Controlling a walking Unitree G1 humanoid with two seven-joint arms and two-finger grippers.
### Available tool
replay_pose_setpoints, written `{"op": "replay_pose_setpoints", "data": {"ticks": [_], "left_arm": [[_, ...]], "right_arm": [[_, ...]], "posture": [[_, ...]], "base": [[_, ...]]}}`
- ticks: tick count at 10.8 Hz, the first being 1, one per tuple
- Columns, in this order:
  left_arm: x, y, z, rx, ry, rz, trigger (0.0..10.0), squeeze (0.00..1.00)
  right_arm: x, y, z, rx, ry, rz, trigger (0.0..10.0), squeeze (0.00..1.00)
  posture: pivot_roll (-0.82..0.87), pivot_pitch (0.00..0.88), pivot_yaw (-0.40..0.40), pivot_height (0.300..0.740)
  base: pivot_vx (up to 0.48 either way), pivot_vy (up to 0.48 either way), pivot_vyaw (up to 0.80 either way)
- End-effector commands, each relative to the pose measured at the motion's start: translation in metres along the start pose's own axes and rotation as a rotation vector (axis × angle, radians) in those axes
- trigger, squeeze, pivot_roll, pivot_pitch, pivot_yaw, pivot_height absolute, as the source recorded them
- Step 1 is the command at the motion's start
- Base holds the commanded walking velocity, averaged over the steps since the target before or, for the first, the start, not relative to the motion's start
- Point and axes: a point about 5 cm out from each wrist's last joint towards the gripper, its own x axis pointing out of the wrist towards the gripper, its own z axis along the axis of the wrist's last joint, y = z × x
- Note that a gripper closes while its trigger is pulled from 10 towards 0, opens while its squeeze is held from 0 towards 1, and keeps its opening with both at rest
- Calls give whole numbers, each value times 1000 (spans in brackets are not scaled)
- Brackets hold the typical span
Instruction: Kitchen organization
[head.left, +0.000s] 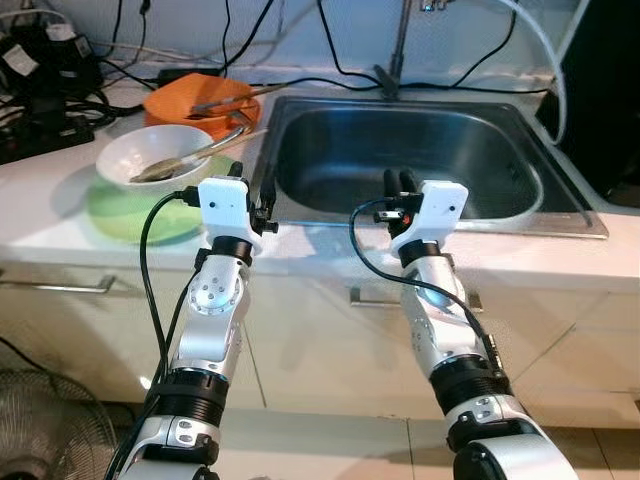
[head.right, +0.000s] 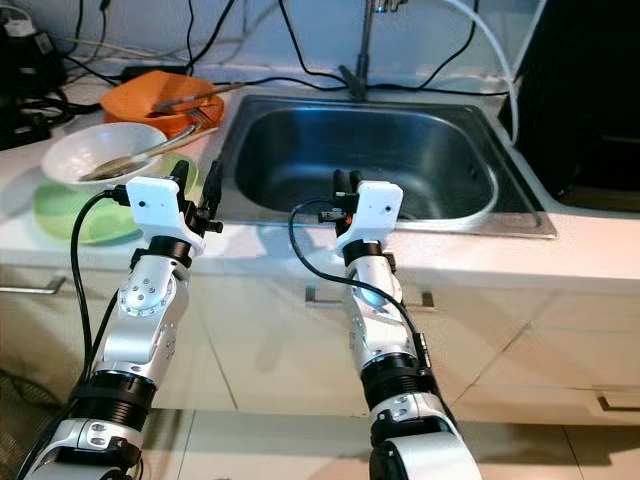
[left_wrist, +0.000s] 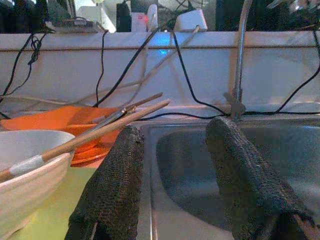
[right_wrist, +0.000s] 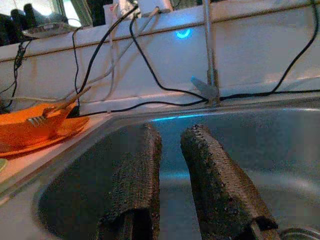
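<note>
I have both arms raised in front of the white surface (head.left: 330, 250). My left hand (head.left: 253, 190) hovers at the near left corner of the steel sink (head.left: 410, 150), its fingers (left_wrist: 115, 190) spread apart and holding nothing. My right hand (head.left: 402, 183) sits over the sink's front rim, fingers (right_wrist: 135, 185) slightly parted, also empty. Left of the sink a white bowl (head.left: 150, 155) with a wooden-handled utensil rests on a green plate (head.left: 130, 215); behind it sits an orange dish (head.left: 195, 100) holding a fork (right_wrist: 37, 120).

Your white bench (head.left: 60, 205) carries a green round plate (head.left: 130, 215), orange dish (head.left: 185, 100), inset steel sink (head.left: 420, 150), black cables (head.left: 60, 100).
</note>
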Motion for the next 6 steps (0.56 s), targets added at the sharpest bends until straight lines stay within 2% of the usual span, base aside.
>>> {"op": "replay_pose_setpoints", "data": {"ticks": [1, 2, 6], "left_arm": [[0, 0, 0, 6, 4, -4, 10000, 0], [0, 0, 0, 7, 2, -5, 10000, 0], [0, -3, 3, 29, -20, -27, 10000, 0]], "right_arm": [[0, -2, -1, 2, 9, -8, 10000, 0], [0, -2, 0, -4, 7, -4, 10000, 0], [0, 0, 0, -18, 0, 10, 10000, 0]], "posture": [[46, 22, 23, 740], [46, 22, 23, 740], [45, 22, 24, 740]], "base": [[322, 0, 0], [277, 0, 0], [0, 0, 0]]}}
